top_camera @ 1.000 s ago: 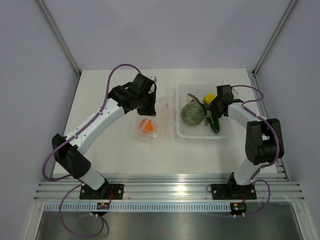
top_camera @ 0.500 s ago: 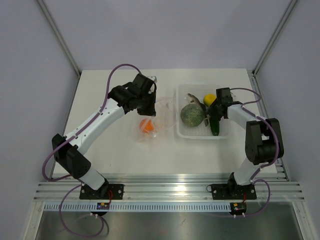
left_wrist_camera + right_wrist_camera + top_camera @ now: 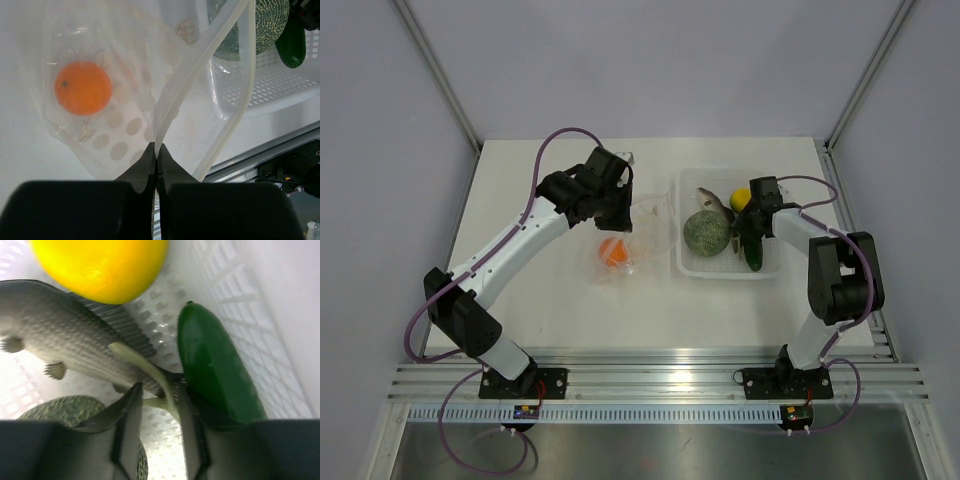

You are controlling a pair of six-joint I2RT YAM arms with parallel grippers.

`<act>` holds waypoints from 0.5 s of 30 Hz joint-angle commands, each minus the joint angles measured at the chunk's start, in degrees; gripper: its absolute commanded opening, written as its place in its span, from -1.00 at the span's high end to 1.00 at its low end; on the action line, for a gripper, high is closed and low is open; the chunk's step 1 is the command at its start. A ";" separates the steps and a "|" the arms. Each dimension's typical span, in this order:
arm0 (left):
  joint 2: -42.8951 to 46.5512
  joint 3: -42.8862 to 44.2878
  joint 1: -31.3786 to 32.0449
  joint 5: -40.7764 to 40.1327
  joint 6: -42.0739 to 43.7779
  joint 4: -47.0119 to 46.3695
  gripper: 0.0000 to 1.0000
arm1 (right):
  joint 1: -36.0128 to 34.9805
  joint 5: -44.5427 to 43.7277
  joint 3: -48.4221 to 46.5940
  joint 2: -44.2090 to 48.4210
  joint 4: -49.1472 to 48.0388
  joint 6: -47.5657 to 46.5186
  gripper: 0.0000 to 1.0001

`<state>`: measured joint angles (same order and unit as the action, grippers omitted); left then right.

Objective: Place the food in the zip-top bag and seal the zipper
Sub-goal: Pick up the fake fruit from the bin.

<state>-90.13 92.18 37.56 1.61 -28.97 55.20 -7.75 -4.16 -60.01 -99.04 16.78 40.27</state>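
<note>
The place is a robotics lab, set up as a small enclosed test cell. A plain white table [image 3: 570, 300] stands between blank grey panel walls [image 3: 380, 150] framed by bare aluminium struts [image 3: 435, 70]. A slotted aluminium rail [image 3: 650, 372] runs along the near edge. The left arm [image 3: 515, 240] and the right arm [image 3: 840, 275], both white and black, are bolted to it, and purple cables [image 3: 568, 130] loop loosely off them. The food is only props: a toy fish [image 3: 65, 340] and a plastic cucumber [image 3: 215, 370] lie in a white perforated tray [image 3: 225, 295].
</note>
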 commanded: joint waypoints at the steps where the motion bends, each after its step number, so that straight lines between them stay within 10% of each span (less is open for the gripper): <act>1: 0.13 -0.78 -0.12 1.82 -0.12 -2.55 1.00 | 0.01 -5.07 0.15 -2.12 2.56 -2.66 0.22; 5: 0.39 -1.13 -0.12 1.73 -0.12 -2.55 1.00 | 0.10 -6.11 0.51 1.74 2.56 -2.57 0.95; 15: 1.01 -1.92 -0.12 1.73 -0.30 -3.17 1.00 | 0.01 -6.56 -0.37 19.22 8.70 -3.71 1.00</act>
<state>-90.13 90.52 37.56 1.96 -28.99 54.28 -7.79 -9.93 -59.20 -86.91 23.53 37.56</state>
